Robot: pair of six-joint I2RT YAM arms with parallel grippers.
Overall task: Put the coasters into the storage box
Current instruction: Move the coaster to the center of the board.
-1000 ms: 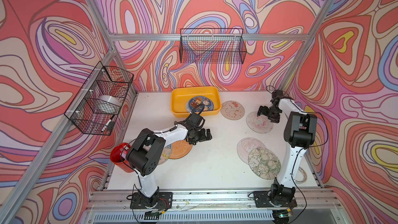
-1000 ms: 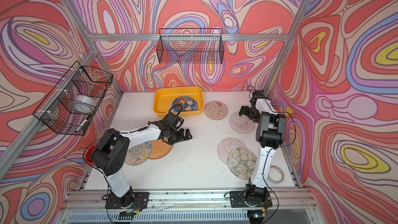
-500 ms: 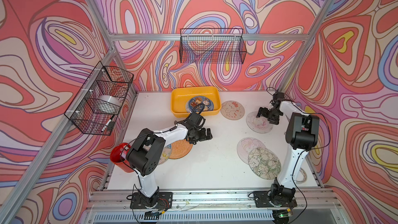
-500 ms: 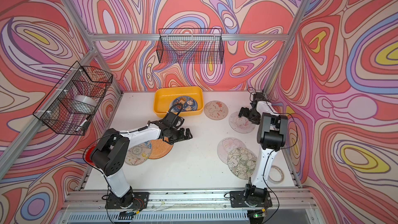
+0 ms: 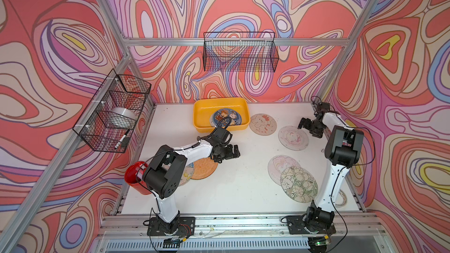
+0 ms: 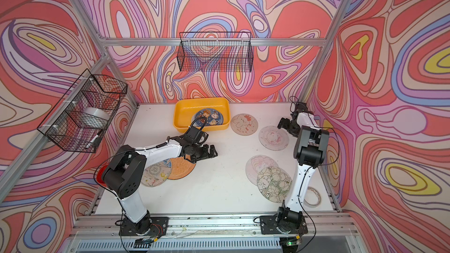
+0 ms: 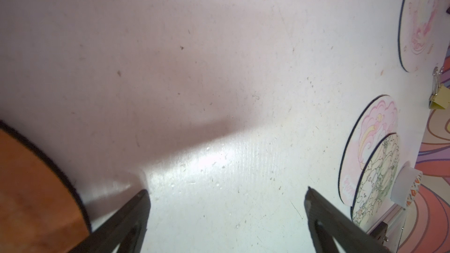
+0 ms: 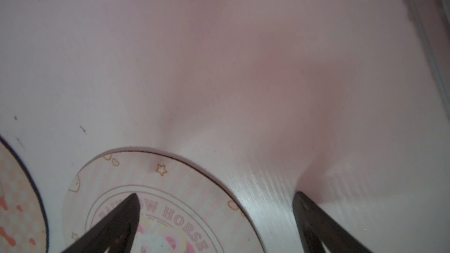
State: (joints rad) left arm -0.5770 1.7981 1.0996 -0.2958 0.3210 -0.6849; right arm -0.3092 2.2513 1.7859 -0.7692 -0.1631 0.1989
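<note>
The yellow storage box stands at the back of the table with a blue cartoon coaster in it. A cream coaster lies beside it. My right gripper is open and low at the far edge of a pink horse coaster; in the right wrist view one finger is over that coaster and the other over bare table. A pink coaster and a floral coaster overlap at front right. My left gripper is open and empty over bare table, next to the orange coaster, which overlaps a cream coaster.
A red pot stands at the table's left edge behind my left arm. Black wire baskets hang on the back wall and on the left wall. A tape ring lies front right. A binder clip sits near the right wall.
My right gripper has edged slightly toward the right wall, staying low by the horse coaster. The left arm has not moved. Both grippers stay open.
</note>
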